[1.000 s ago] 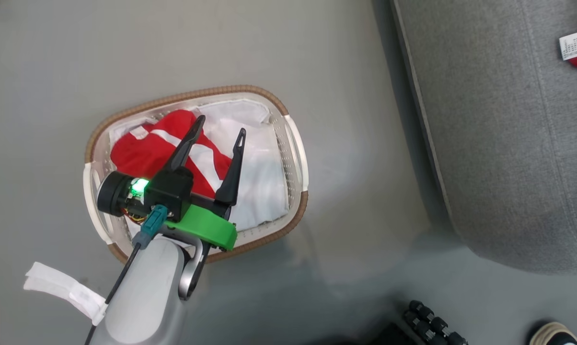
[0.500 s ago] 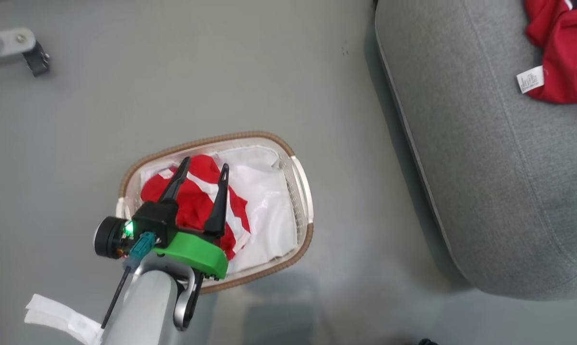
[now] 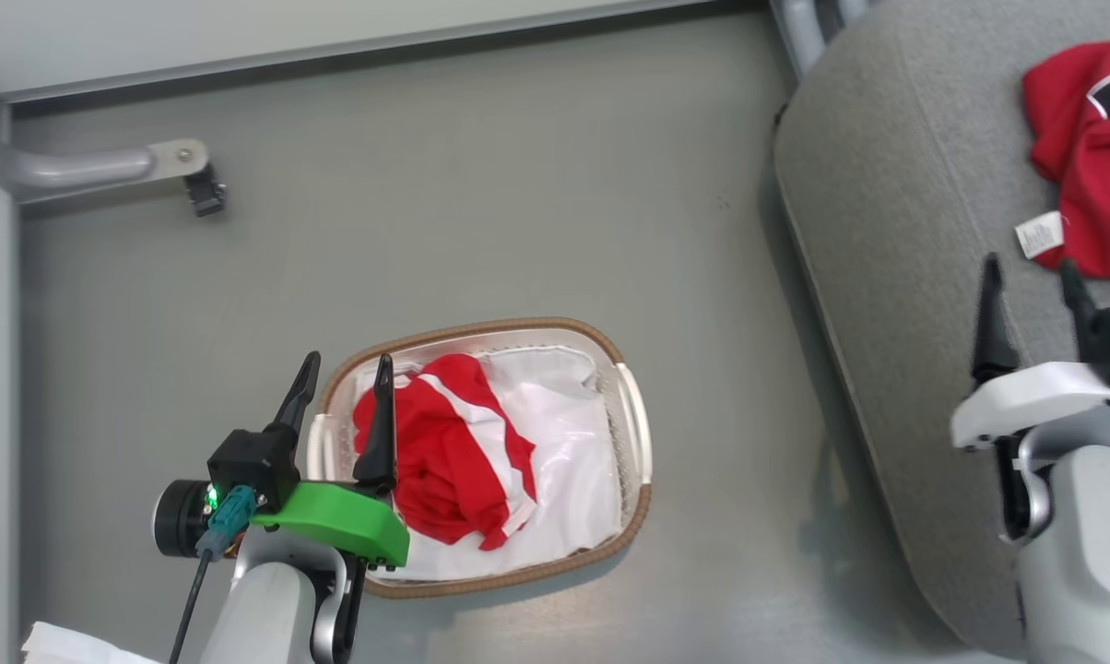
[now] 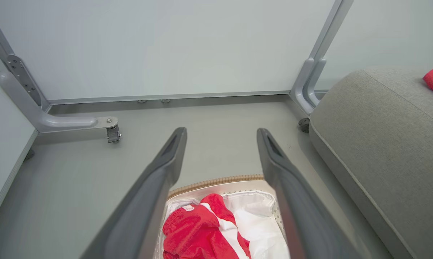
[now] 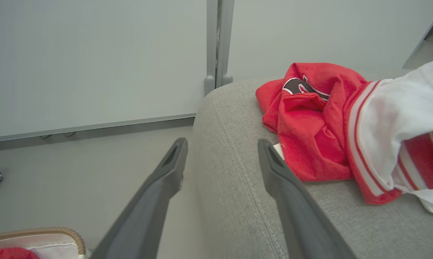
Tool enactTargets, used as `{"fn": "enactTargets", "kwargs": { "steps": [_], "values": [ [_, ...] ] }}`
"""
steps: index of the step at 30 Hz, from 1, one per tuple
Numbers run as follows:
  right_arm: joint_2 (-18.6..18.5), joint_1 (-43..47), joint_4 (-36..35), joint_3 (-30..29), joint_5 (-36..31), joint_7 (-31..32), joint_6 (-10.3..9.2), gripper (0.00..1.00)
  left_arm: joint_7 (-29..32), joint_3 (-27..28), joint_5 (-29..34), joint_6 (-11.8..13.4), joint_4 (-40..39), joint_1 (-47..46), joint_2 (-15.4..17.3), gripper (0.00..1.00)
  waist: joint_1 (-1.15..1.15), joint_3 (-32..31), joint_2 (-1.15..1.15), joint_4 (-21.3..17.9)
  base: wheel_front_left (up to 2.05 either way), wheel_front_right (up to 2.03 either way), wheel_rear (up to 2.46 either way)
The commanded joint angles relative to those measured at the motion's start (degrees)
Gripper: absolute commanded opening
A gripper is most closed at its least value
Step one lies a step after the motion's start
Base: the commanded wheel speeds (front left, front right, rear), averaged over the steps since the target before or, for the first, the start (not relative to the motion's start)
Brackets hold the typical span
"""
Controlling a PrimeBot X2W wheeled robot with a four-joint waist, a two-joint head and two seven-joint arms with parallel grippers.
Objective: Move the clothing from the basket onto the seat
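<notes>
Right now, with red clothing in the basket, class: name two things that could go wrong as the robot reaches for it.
1. In the head view the left gripper's fingers stand open and appear to straddle the left end of the basket, one over the floor. Lowering straight down might catch the rim rather than cloth.
2. The red garment lies on the white liner sheet, so a deep pinch could lift both.

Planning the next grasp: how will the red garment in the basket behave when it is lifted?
Probably floppy: the red garment lies crumpled in folds, so it should drape and trail from a pinch. Likely light, being thin cloth. It may drag the white liner beneath it, since they touch inside the basket.
</notes>
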Motion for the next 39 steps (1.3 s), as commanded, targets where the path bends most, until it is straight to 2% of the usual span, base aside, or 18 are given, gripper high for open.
{"fn": "enactTargets", "kwargs": {
  "steps": [1,5,13,23,33,39],
  "values": [
    [0.3,-0.4,-0.1,1.3,0.3,0.0,-0.06,1.00,0.0,0.3,-0.3,0.5,0.3,1.1,0.1,1.00,0.00,-2.5,0.00,3.2,0.00,0.00,0.00],
    [1.1,-0.9,0.5,7.3,0.9,0.0,-0.06,1.00,0.0,2.4,0.0,1.9,0.6,1.6,0.1,1.00,0.00,-4.0,0.00,5.4,0.00,0.00,0.00],
    [2.0,1.4,-0.3,13.5,2.1,0.0,-0.06,1.00,0.0,6.5,0.8,2.9,0.9,3.3,0.1,1.00,0.00,-6.7,0.00,6.6,0.00,0.00,0.00],
    [2.5,7.6,-2.1,16.1,3.5,0.0,-0.06,1.00,0.0,7.8,0.0,3.4,-1.3,8.9,0.1,1.00,0.00,-11.1,0.00,7.0,0.00,0.00,0.00],
    [2.5,13.4,-2.8,17.5,4.6,0.0,-0.06,1.00,0.0,5.4,-0.8,3.4,-2.8,14.2,0.1,1.00,0.00,-13.9,0.00,7.1,0.00,0.00,0.00],
    [2.5,13.2,-2.6,17.7,5.1,0.0,-0.06,1.00,0.0,4.2,-1.0,3.5,-3.0,14.1,0.1,1.00,0.00,-14.1,0.00,6.8,0.00,0.00,0.00]
  ]
}}
